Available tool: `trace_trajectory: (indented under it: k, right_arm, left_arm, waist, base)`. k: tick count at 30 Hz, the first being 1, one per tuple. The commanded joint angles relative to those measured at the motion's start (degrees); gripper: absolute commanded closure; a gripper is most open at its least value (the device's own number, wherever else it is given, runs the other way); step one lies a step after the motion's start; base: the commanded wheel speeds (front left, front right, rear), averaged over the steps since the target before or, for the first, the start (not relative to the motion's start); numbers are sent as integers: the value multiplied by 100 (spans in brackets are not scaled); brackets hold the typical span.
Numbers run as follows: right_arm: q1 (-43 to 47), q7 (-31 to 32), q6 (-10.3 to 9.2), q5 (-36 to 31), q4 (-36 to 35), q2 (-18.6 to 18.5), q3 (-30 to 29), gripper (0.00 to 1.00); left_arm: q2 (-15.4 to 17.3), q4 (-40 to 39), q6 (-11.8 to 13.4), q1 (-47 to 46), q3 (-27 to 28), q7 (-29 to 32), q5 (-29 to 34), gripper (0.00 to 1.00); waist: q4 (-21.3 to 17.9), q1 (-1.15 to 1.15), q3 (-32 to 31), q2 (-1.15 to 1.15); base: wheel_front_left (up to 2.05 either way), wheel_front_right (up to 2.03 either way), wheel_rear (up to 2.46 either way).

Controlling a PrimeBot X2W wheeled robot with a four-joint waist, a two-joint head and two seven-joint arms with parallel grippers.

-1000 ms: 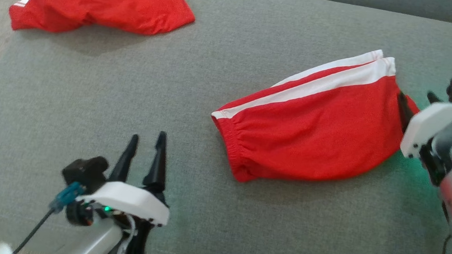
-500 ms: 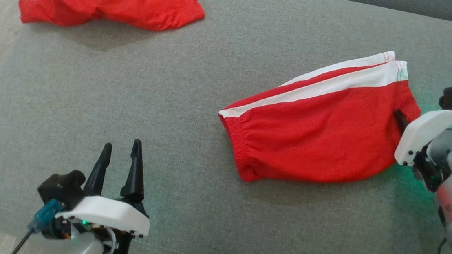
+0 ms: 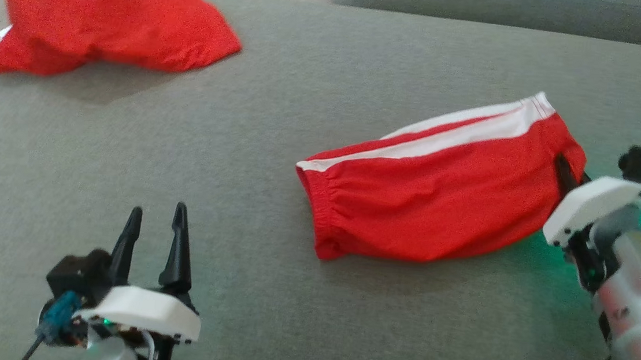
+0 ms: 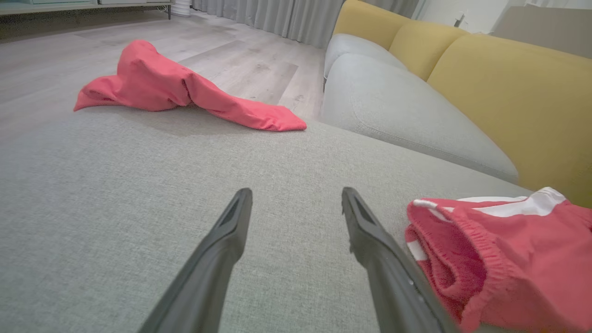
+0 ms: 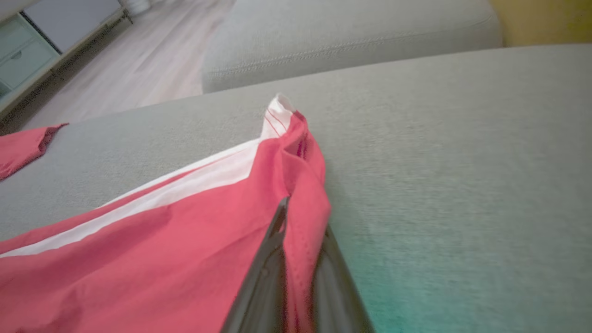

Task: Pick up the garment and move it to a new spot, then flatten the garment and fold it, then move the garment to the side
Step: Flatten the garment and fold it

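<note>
1. right end effector (image 5: 298, 231) is pinching the hem end of the red shorts (image 3: 428, 212), jaws closed on the cloth.
2. left end effector (image 3: 153, 229) is hovering with fingers wide apart, holding nothing, near the shorts.
3. shorts are lying folded in half on the grey cushion (image 3: 280, 112). judgement: flattening and folding in half are done, with setting aside left to do.

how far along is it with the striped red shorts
Done, apparently: the red shorts lie flattened and folded in half on the grey cushion, white stripes stacked. In hand: the right hand is shut on their edge nearest it. Left: moving them to the side; the left hand is open, holding nothing.
</note>
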Motion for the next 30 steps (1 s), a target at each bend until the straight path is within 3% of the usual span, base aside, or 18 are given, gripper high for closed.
trace_trajectory:
  k: [1,15,23,30]
  right_arm:
    - [190,-266,23,39,-100,7,-45,100]
    - [807,-961,23,-165,104,446,-485,100]
    - [668,-1004,23,-367,-75,753,-564,100]
    - [576,-743,23,-507,-819,1176,-269,100]
  left_arm:
    - [160,-88,42,-27,266,-70,95,0]
    - [-6,63,73,329,433,-71,278,0]
    - [-114,164,21,352,444,-71,328,0]
    - [-287,190,-29,484,562,-71,357,0]
  waist:
    - [-334,0,-210,0]
    - [-1224,0,-425,0]
    - [-1112,0,-501,0]
    - [-746,0,-694,0]
  base:
    - [0,0,0]
    - [0,0,0]
    - [0,0,0]
    - [0,0,0]
